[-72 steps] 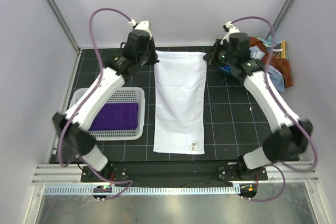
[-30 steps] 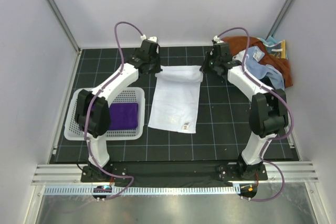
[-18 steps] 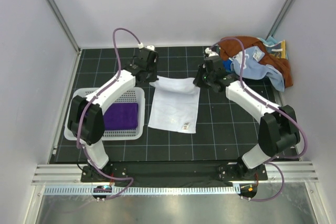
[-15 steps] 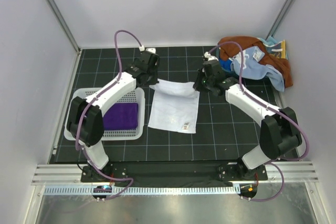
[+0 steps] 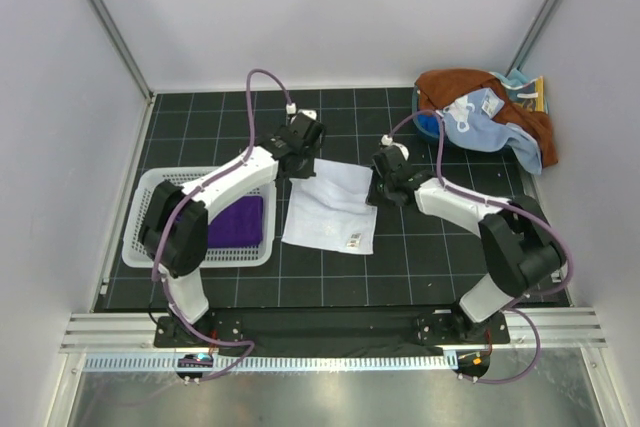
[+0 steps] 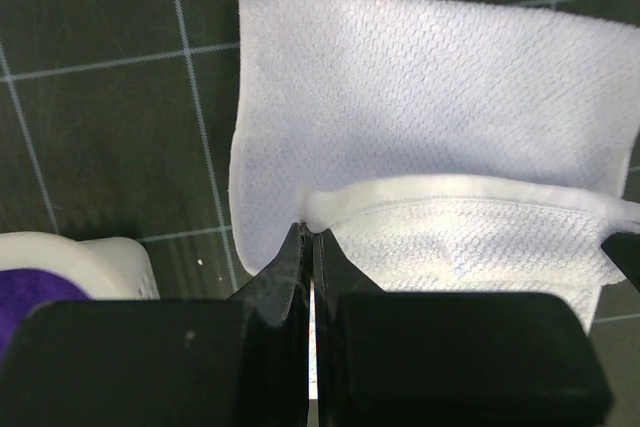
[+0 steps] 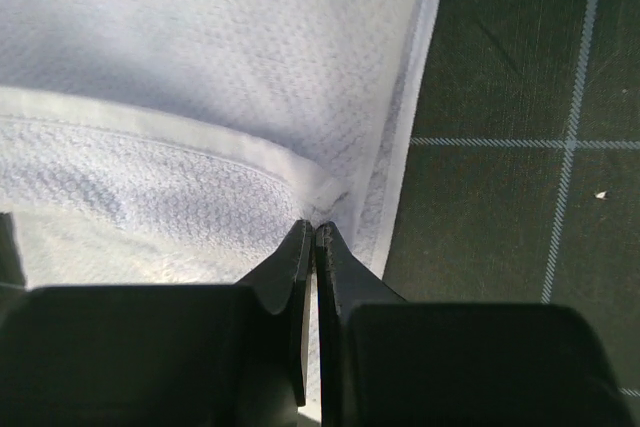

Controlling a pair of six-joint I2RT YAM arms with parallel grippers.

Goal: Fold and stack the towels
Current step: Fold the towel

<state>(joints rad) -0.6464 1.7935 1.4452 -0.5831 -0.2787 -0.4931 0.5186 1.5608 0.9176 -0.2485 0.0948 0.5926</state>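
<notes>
Your left gripper (image 6: 308, 239) and right gripper (image 7: 312, 232) each clamp one far corner of the plain white cloth towel (image 5: 335, 209), so the fold lands square.

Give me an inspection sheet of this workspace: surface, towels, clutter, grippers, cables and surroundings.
Surface: black gridded mat, lying flat.
Job's things: white towel mid-mat, its far edge lifted and drawn over itself; purple towel folded in the basket; rust-brown towel and light blue towel heaped at the far right corner.
Clutter: white slotted basket at left; colourful item behind the heap, cannot tell what.
Grippers: left gripper shut on the white towel's far left corner; right gripper shut on its far right corner.
Cables: purple cable looping above each arm; no snag seen.
Surroundings: white walls; metal rail at the near edge.
</notes>
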